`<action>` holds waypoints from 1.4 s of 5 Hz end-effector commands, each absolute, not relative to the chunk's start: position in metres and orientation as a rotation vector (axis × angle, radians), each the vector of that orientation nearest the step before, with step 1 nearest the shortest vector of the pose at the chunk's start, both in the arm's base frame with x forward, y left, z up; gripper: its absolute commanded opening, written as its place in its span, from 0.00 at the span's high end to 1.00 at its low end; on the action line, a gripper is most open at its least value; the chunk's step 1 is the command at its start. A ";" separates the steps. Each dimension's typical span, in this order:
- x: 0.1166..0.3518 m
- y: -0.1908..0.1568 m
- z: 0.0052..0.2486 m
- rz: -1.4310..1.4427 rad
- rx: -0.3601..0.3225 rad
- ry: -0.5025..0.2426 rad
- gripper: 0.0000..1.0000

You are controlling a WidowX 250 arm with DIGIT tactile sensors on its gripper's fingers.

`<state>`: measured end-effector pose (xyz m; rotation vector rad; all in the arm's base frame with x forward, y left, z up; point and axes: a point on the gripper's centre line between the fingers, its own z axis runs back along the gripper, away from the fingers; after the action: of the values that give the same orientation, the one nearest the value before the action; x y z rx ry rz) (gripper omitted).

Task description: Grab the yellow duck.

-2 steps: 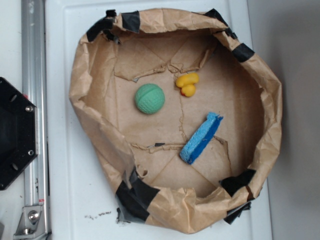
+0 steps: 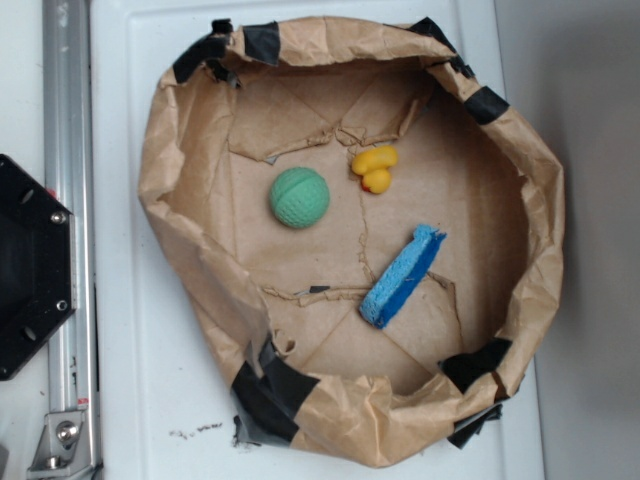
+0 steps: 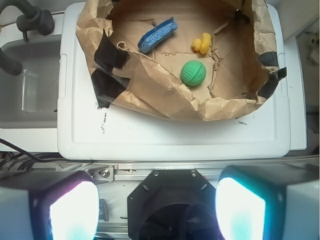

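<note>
The yellow duck point(image 2: 375, 168) lies inside a brown paper bowl point(image 2: 180, 230), in its upper middle part, to the right of the green ball point(image 2: 299, 197). In the wrist view the duck point(image 3: 201, 43) sits far ahead, past the ball point(image 3: 193, 73). My gripper point(image 3: 157, 207) is open and empty, its two fingers point(image 3: 70, 210) wide apart over the black robot base point(image 3: 170, 200), well short of the bowl. The gripper does not show in the exterior view.
A blue sponge point(image 2: 402, 277) lies in the bowl's lower right; it also shows in the wrist view point(image 3: 157, 35). The bowl's rim is patched with black tape point(image 2: 270, 385). It stands on a white board point(image 2: 150, 380). A metal rail point(image 2: 68, 150) and the black base point(image 2: 30, 265) lie left.
</note>
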<state>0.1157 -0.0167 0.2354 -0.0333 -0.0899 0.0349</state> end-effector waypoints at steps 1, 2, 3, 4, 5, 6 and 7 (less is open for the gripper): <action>0.200 0.026 0.206 -0.023 -0.005 -0.174 0.00; 0.247 0.040 0.172 -0.041 0.040 -0.189 0.00; 0.281 0.047 0.122 -0.096 0.096 -0.167 0.00; 0.293 0.037 0.074 -0.184 0.111 -0.163 0.00; 0.285 0.027 0.055 -0.210 0.113 -0.110 0.00; 0.276 0.033 0.065 -0.206 0.096 -0.128 0.00; 0.271 0.041 0.073 -0.185 0.104 -0.139 0.00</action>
<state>0.2672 0.0406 0.0602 0.0924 -0.0946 -0.1844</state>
